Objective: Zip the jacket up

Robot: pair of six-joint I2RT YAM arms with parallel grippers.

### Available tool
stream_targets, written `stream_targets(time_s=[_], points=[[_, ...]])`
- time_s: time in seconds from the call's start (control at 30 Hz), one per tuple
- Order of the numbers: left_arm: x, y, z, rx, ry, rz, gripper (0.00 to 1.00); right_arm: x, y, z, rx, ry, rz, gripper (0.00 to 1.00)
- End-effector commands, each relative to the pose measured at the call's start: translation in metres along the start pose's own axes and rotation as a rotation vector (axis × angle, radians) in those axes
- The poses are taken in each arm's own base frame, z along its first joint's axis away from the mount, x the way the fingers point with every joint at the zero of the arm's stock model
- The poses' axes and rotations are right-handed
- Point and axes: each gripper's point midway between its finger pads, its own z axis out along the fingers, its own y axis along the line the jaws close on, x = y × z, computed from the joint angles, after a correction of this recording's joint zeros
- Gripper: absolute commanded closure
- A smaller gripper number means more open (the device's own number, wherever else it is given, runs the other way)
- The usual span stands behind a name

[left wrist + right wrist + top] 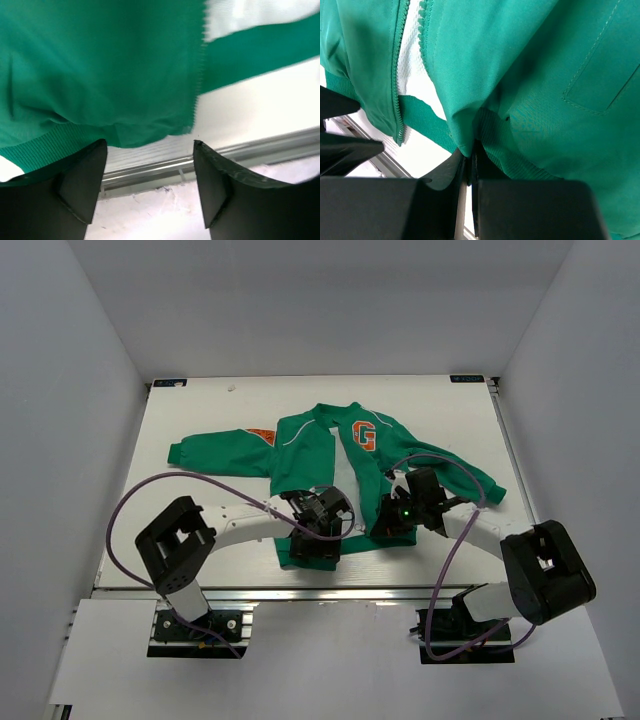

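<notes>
The jacket [330, 450] lies unzipped on the tabletop [215, 405], collar at 12 o'clock, hem [292, 560] at 6. The right fingers [447, 172] are pressed together, pinching the right panel's hem beside the zipper [397, 80]. The left fingers [82, 185] are spread, with the left panel's hem corner just beyond them at 12 o'clock, ungripped. The left fingers should probably close on that corner close to the teeth, so both zipper ends can be lined up.
</notes>
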Motion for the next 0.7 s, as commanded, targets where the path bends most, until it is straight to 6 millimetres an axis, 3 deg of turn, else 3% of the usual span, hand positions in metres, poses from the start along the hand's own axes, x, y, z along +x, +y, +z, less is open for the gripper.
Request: stream_targets(time_s=[0.0,0.3,0.5,0.67], points=[[0.004,0.007,0.004,-0.061,0.018,-0.024,0.23,-0.004,-0.001,-0.004,0.011,-0.028,-0.019,1.0],[0.007,0.025,0.03,-0.199,0.043,-0.062,0.35,-0.003,-0.005,-0.004,0.028,-0.029,-0.014,1.0],[0.011,0.042,0.041,-0.333,0.066,-0.085,0.27,0.0,-0.008,-0.004,0.042,-0.025,-0.011,1.0],[0.011,0.037,0.045,-0.323,0.084,-0.08,0.23,0.002,-0.009,-0.005,0.046,-0.024,-0.01,1.0]])
